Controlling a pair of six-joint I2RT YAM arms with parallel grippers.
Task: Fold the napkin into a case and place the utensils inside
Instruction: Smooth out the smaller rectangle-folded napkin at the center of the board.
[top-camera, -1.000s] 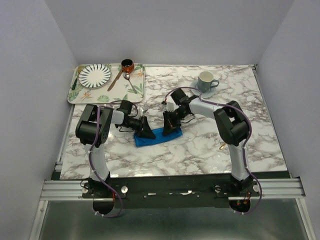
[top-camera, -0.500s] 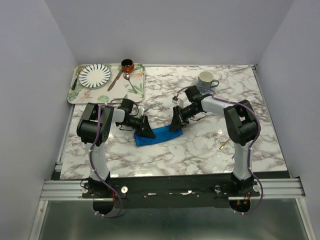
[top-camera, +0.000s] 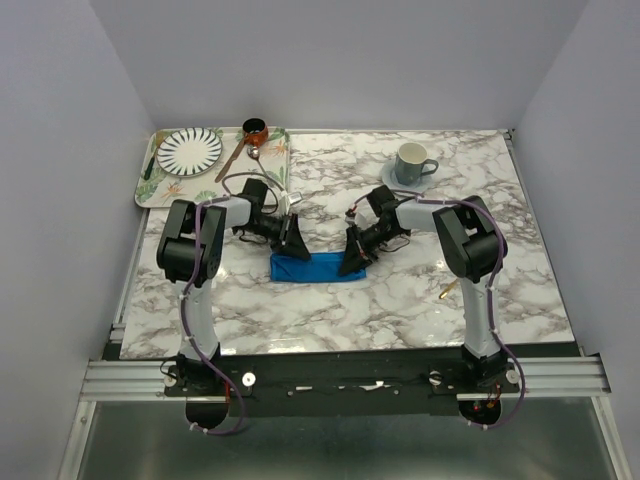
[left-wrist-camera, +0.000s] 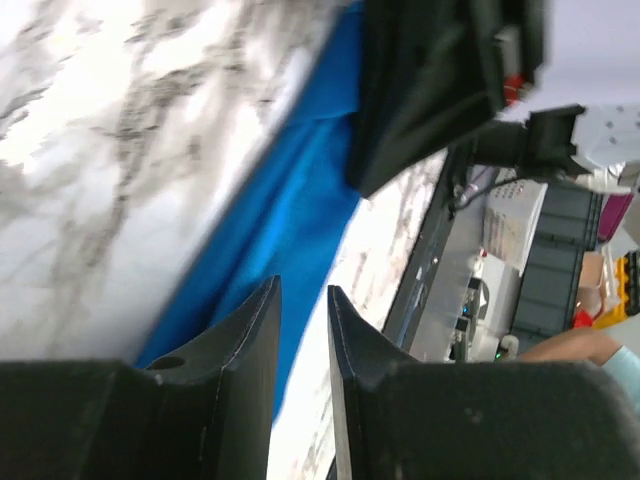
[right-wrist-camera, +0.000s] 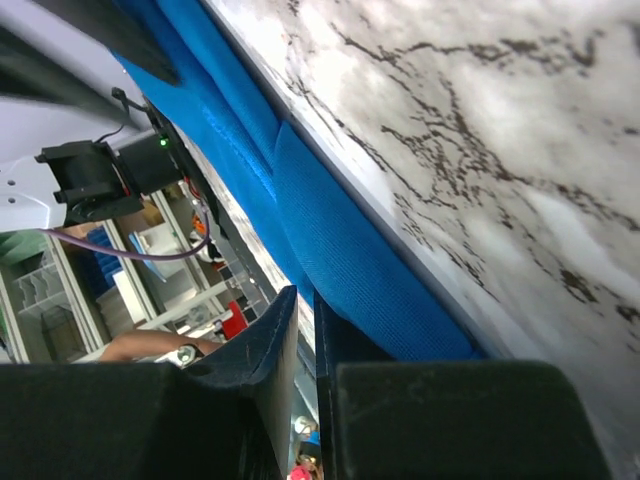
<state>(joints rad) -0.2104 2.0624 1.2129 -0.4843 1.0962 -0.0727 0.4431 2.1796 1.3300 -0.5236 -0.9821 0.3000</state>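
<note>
1. Fingers of left gripper stand slightly apart; right gripper fingers nearly meet, pinch unclear.
2. Napkin strip has swung straight mid-tabletop, parallel to near edge.
3. Fold looks done; filling remains.

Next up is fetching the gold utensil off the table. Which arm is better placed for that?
Right, I'd say. The gold utensil lies close beside the right arm, while the left hand is at the far end of the napkin.
</note>
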